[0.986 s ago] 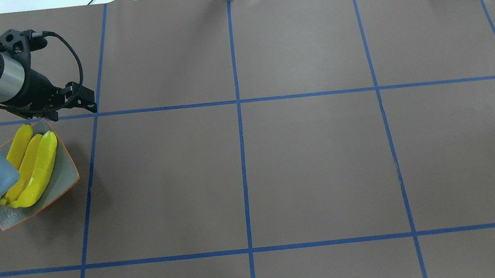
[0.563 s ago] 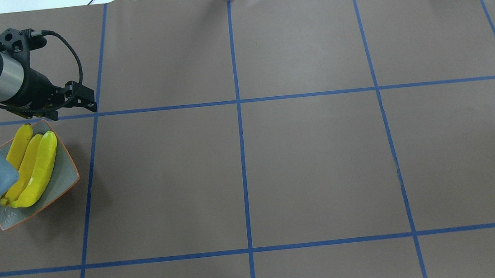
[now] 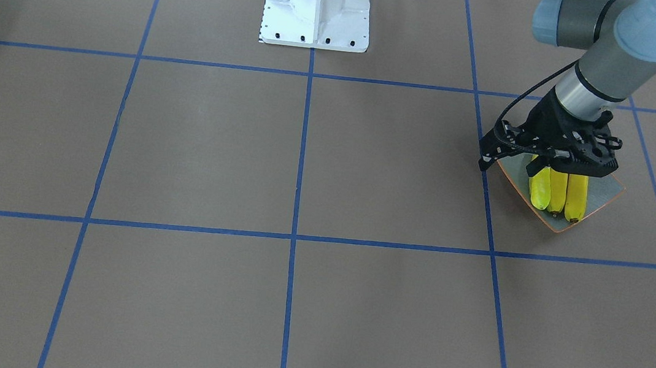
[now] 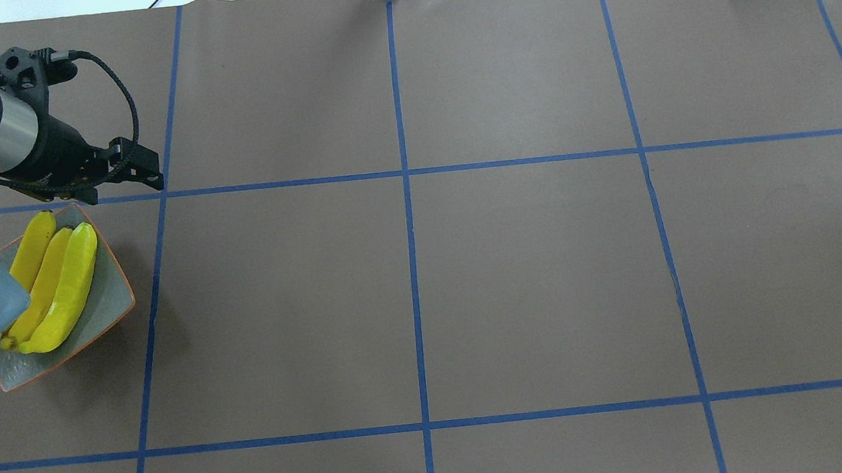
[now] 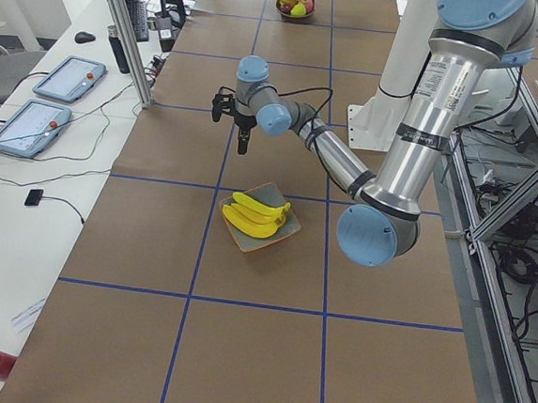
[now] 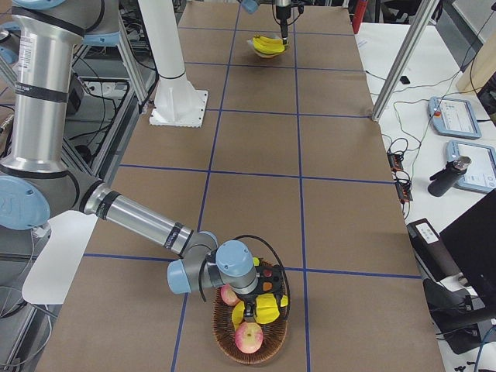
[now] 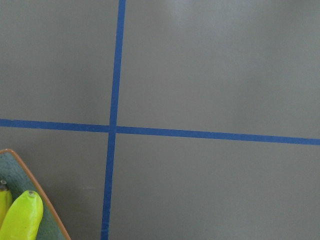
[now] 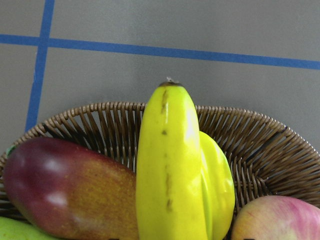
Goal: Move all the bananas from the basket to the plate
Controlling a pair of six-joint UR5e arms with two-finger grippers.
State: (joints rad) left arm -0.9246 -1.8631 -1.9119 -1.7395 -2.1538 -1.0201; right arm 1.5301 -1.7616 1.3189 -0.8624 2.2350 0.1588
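Right pincer [image 6: 249,312] sits low in round brown wicker basket [image 6: 232,353], at bright yellow bananas [image 8: 170,165]; open. Left pincer [image 5: 243,145] hangs just past speckled grey-green, orange-rimmed plate [image 4: 114,297] carrying three yellow bananas [image 4: 58,279]; grip likewise open. Brown surface [image 4: 533,280].

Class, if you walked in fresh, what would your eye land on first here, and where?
The bright yellow bananas stand out most, three lying side by side on the plate at the table's left end, with the left gripper raised close beside it. At the right end, the right gripper is down in a wicker basket over more bananas among reddish fruit.
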